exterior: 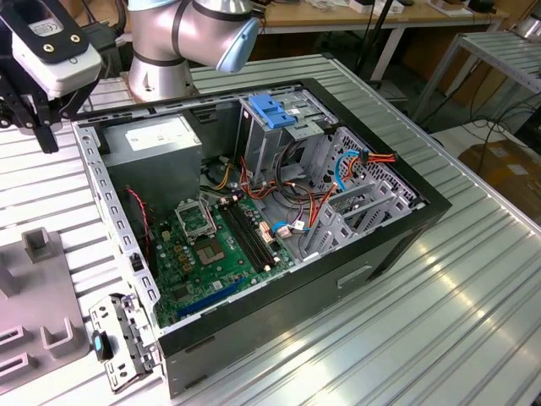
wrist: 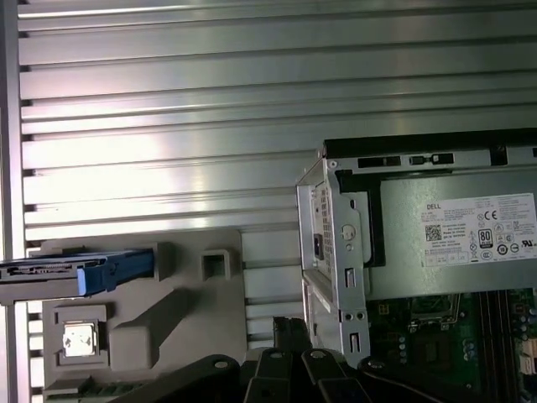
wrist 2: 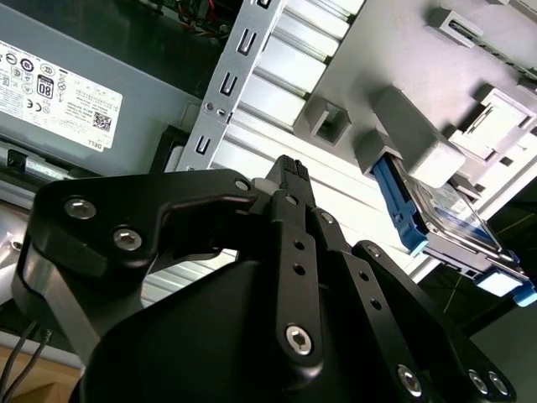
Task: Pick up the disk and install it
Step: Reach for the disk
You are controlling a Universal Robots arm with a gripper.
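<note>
The disk [wrist 2: 446, 220] is a silver drive with blue side rails, standing on edge in a slot of the grey fixture plate [wrist 2: 377, 50]. In the first wrist view the disk [wrist: 77, 269] shows edge-on at the plate's [wrist: 176, 315] far end. My gripper [exterior: 46, 137] hangs above the ribbed table by the case's power-supply corner, well apart from the disk. Its black fingers [wrist 2: 289, 165] look shut with nothing between them, and the gripper [wrist: 289, 326] shows in the first wrist view as well.
The open computer case [exterior: 397, 245] lies on the ribbed aluminium table [exterior: 456, 313], with motherboard, cables and a metal cage topped by a blue bracket [exterior: 272, 111]. The grey power supply [exterior: 156, 148] with white sticker sits in the case corner nearest the gripper. The arm's base [exterior: 161, 76] stands behind.
</note>
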